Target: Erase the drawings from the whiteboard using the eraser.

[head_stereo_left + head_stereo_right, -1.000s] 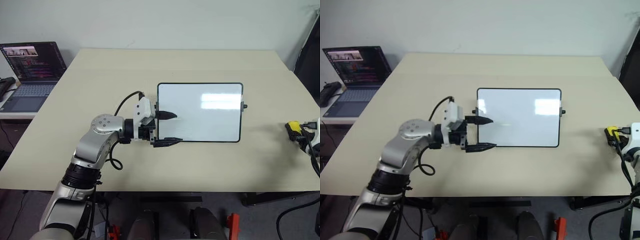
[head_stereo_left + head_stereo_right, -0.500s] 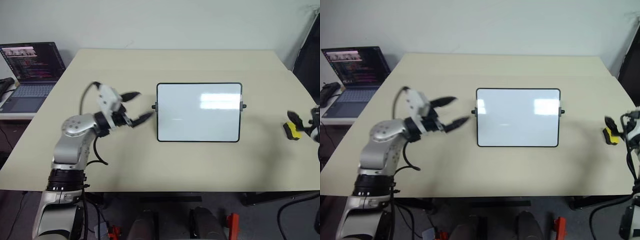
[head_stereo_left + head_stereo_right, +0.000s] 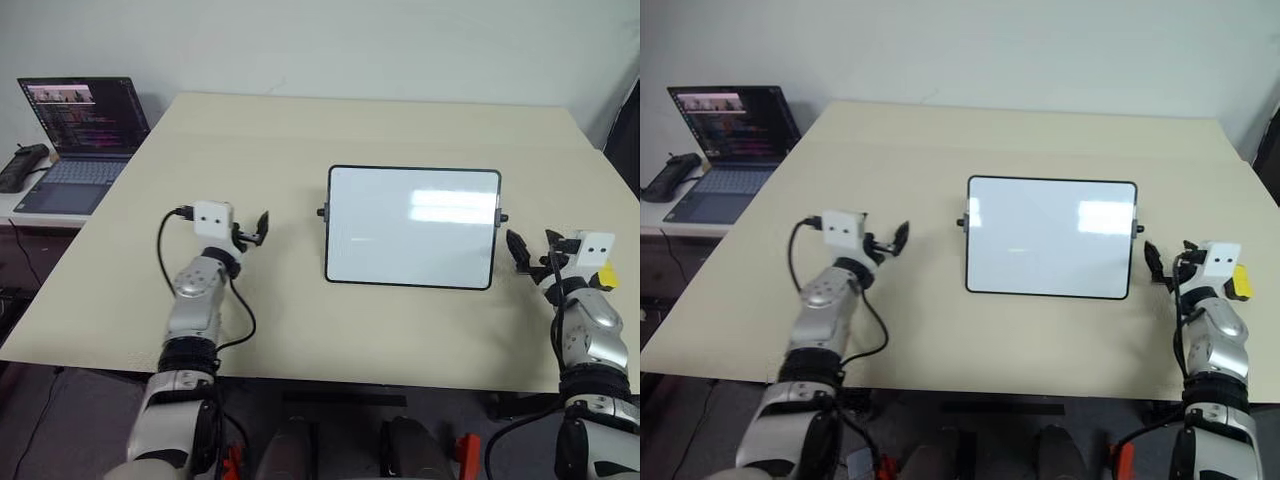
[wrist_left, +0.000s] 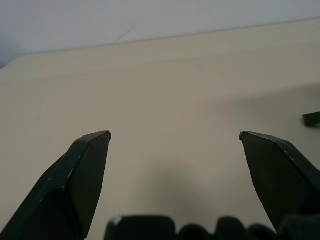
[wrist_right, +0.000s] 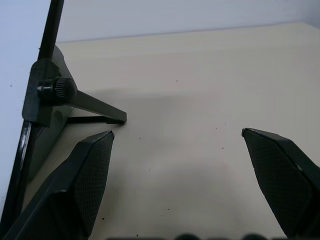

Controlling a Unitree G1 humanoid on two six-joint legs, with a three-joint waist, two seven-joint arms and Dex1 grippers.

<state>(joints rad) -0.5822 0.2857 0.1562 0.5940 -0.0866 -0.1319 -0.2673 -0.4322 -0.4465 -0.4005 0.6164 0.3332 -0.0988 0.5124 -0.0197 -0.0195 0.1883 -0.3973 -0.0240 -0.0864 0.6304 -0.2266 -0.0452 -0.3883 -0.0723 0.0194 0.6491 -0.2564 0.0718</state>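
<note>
While both tools rest spread and empty, left tool (image 3: pixel 262 226) mid-left, right tool (image 3: pixel 518 250) lower right, the whiteboard (image 3: pixel 412 227) stands at centre on the worktop (image 3: pixel 300 130).

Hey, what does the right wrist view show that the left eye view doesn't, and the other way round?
Extra in the right wrist view: the stand leg propping the whiteboard from behind. Extra in the left eye view: the laptop, the yellow eraser beside the right wrist, the open left gripper, and the board's white face. Shared: the whiteboard, the table and the open right gripper.
</note>
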